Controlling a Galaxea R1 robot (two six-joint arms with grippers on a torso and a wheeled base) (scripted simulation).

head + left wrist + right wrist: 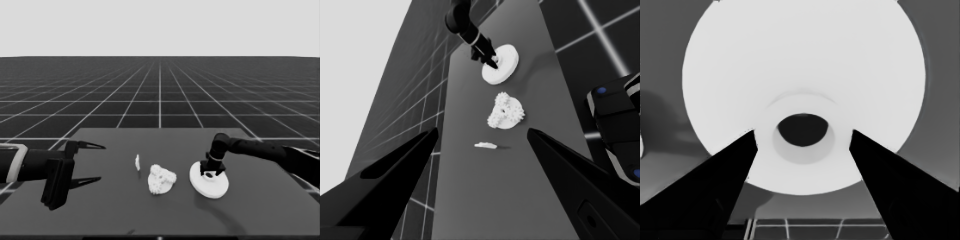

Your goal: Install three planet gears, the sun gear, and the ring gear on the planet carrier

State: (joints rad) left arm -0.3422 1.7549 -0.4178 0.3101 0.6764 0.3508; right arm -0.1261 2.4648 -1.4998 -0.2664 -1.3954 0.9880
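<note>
The right gripper (210,171) stands over the large white hubbed ring gear (209,184), jaws spread either side of its raised hub, bare table (260,200) around the rim.

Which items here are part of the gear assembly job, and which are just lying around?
In the job:
- larger round part, right gripper at its hub
- smaller round part with gears on it
- thin white gear on its edge, alone on the table

Lying about:
- left gripper, parked over the table's left end, jaws open
</note>
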